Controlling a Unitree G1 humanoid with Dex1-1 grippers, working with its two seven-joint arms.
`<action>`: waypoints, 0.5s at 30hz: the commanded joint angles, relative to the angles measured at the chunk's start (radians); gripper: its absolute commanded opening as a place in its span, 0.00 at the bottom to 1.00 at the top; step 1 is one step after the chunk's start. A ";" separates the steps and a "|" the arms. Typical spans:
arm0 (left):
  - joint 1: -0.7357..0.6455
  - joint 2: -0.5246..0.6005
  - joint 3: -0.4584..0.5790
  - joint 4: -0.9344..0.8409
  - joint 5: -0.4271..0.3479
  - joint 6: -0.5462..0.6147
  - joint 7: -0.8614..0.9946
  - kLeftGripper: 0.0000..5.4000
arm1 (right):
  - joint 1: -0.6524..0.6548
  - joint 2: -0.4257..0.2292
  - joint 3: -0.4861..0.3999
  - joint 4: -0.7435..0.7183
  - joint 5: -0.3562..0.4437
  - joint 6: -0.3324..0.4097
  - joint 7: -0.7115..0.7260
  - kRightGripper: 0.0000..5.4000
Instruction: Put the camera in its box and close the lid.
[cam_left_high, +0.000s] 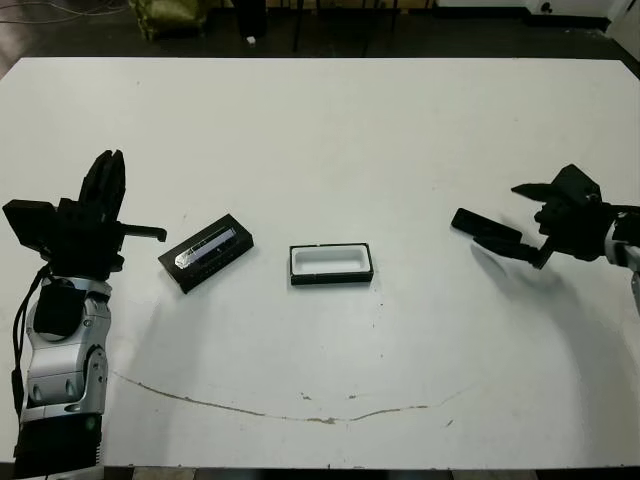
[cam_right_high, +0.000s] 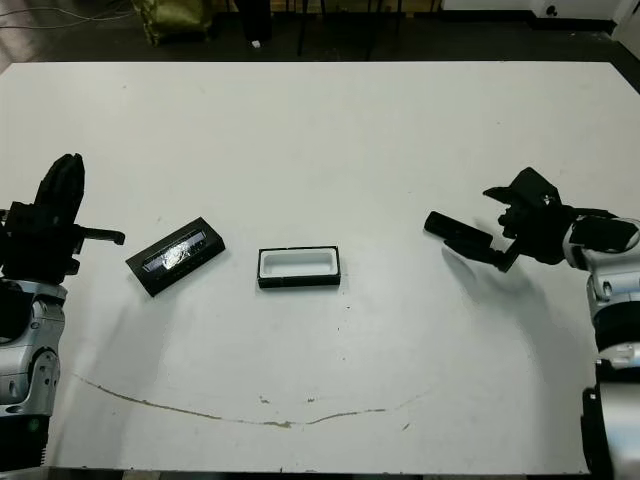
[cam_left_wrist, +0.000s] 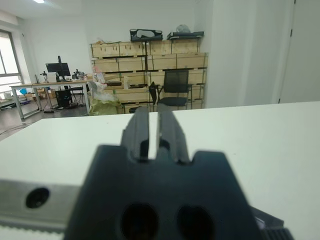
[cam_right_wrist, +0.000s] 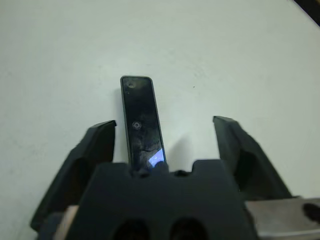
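The camera (cam_left_high: 485, 230), a narrow flat black bar, is at the table's right side with a bluish bright patch near its end (cam_right_wrist: 156, 159) closest to the gripper body. My right gripper (cam_left_high: 528, 226) is open, its fingers (cam_right_wrist: 100, 145) spread wide on either side of the camera's near end without touching it. The box (cam_left_high: 331, 264), black with white lining, sits open at the table's middle. To its left, the lid (cam_left_high: 205, 252) lies at an angle with its silvery stripe up. Further left, my left gripper (cam_left_high: 110, 158) points upward, shut on nothing.
A thin brownish crack line (cam_left_high: 300, 410) runs across the table near its front edge. The table's far edge (cam_left_high: 320, 58) borders a dark floor with furniture legs. Shelves of boxes and an office chair (cam_left_wrist: 175, 90) show beyond the table in the left wrist view.
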 joint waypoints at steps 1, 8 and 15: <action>0.012 0.010 -0.001 0.023 0.003 0.002 -0.013 0.00 | -0.023 -0.018 0.020 0.032 -0.026 0.004 0.028 0.81; 0.004 0.011 0.003 0.041 -0.012 -0.002 -0.033 0.00 | -0.060 -0.009 0.035 0.102 -0.041 -0.004 0.068 0.80; 0.005 0.012 0.002 0.039 0.001 0.001 -0.024 0.00 | -0.035 -0.005 0.065 0.075 -0.072 -0.003 0.068 0.77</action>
